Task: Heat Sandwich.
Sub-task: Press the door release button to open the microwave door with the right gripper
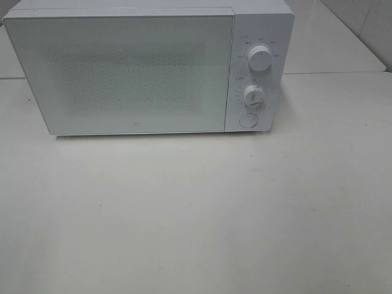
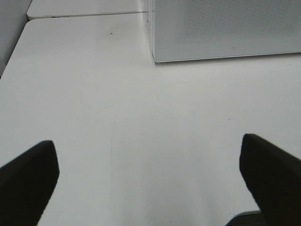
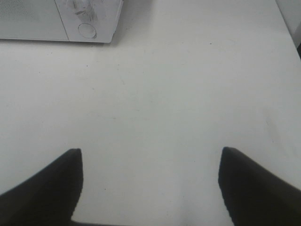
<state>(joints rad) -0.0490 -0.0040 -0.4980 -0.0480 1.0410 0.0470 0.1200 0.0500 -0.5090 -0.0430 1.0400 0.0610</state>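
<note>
One shut microwave [image 1: 122, 73] stands broadside, dials [image 1: 260, 59] at its right.

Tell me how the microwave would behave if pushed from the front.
The microwave is a wide, low box sitting flat on the table, so it would probably slide rather than tip. Its bulk suggests it is too heavy to shift easily. The smooth closed door likely gives little grip.

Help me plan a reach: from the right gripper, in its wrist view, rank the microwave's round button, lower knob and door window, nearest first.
From the right gripper:
1. Round button, the lowest control.
2. Lower knob, just above it.
3. Door window, sideways past both controls.
</note>
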